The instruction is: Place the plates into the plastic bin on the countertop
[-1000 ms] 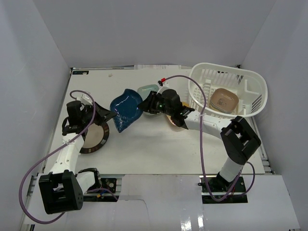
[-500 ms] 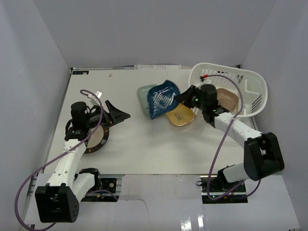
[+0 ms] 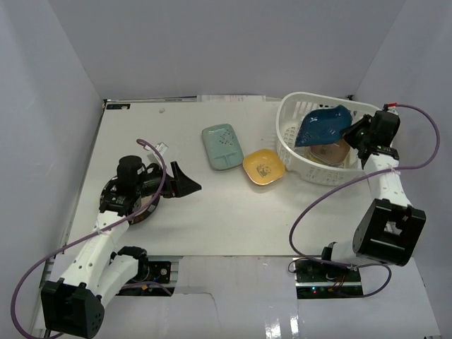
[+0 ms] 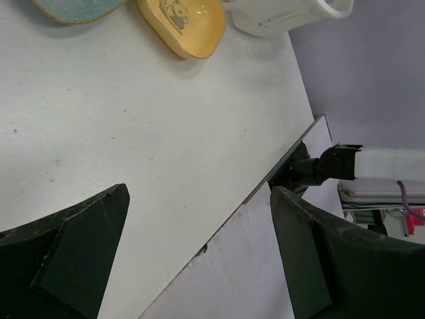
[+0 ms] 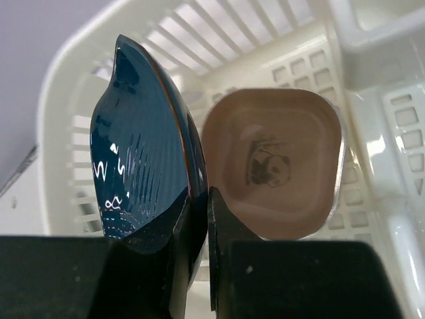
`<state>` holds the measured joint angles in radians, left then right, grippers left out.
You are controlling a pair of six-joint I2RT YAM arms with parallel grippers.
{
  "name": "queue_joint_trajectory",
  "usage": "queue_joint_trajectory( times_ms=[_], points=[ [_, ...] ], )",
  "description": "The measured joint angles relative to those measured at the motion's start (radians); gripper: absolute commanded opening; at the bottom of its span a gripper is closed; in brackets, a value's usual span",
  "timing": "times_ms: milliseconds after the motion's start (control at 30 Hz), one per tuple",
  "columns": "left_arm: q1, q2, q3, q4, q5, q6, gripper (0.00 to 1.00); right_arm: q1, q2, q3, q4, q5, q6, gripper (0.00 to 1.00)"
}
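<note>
Teal leaf plate [image 5: 143, 153], clamped edge-on in the right pincer [image 5: 199, 203] above the bin [image 3: 286, 150], may strike the tan plate [image 5: 272, 159] inside it if released high; the left pincer [image 3: 182, 180], well clear of the bin, stands open and empty.

countertop [image 3: 212, 212] | pale green plate [image 3: 222, 147] | yellow plate [image 3: 264, 167] | round dark plate [image 3: 149, 210] | white bin [image 3: 302, 167]

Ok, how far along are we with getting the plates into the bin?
Done: one pink-tan plate lies in the white bin. In hand: the right gripper is shut on the dark teal leaf plate, held on edge over the bin, not yet released. Left: the pale green rectangular plate, the yellow plate and the round dark-rimmed plate sit on the countertop; the left gripper is open near the round one.
</note>
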<state>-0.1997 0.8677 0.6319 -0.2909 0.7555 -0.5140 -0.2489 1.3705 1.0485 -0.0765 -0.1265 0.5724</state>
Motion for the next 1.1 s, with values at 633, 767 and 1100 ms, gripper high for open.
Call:
queue_joint_trajectory(
  times_ms=[633,767,1100],
  points=[
    [-0.001,0.081,0.01,-0.054,-0.191,0.002,0.9,-0.029,0.169,0.123,-0.131,0.032,-0.078,0.9],
    [-0.003,0.137,0.032,-0.022,-0.222,-0.044,0.8,0.035,0.053,0.126,-0.116,0.061,-0.089,0.85],
    [-0.032,0.401,0.106,0.074,-0.331,-0.162,0.78,0.697,-0.254,-0.11,0.055,0.076,-0.297,0.44]
  ],
)
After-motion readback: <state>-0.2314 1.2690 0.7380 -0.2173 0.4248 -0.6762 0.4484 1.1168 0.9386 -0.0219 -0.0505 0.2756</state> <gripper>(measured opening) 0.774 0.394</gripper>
